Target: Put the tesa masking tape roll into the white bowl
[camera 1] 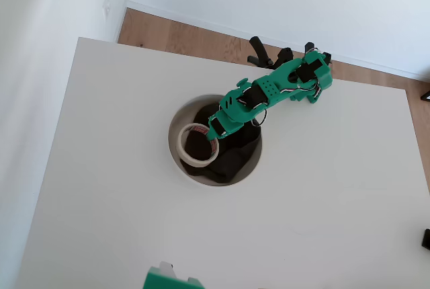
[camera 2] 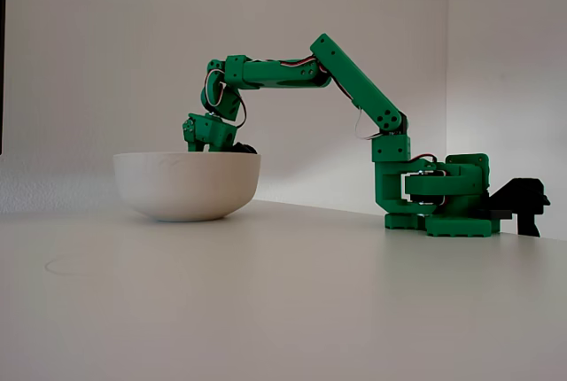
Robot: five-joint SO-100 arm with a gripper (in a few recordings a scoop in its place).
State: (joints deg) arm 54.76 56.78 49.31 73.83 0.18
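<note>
In the overhead view the green gripper [camera 1: 213, 142] reaches down inside the white bowl [camera 1: 176, 128], its fingers closed on the right side of the tesa masking tape roll [camera 1: 197, 142]. One finger tip shows as a green edge against the ring's inner side, so the jaws stand only as far apart as the band of tape is thick. The roll lies nearly flat, a cream ring seen almost as a full circle, in the left half of the bowl, close to the left wall; whether it rests on what is beneath it or hangs just above cannot be told. Under and to the right of the ring the bowl is lined with a dark cloth [camera 1: 235, 158], which covers most of the bottom and leaves a pale crescent of bowl wall bare along the left and near side.

The green arm [camera 1: 269, 91] runs from the bowl up and to the right to its base near the table's far edge. The bowl stands about mid-table on the white table [camera 1: 101, 201].

The fixed view sees the scene side-on: the bowl [camera 2: 186, 186] stands left of the arm's base [camera 2: 443, 199], and the arm [camera 2: 354, 80] arches high and bends down so that the gripper [camera 2: 208, 136] dips behind the rim. Here the bowl wall hides the roll, the cloth and the finger tips.
</note>
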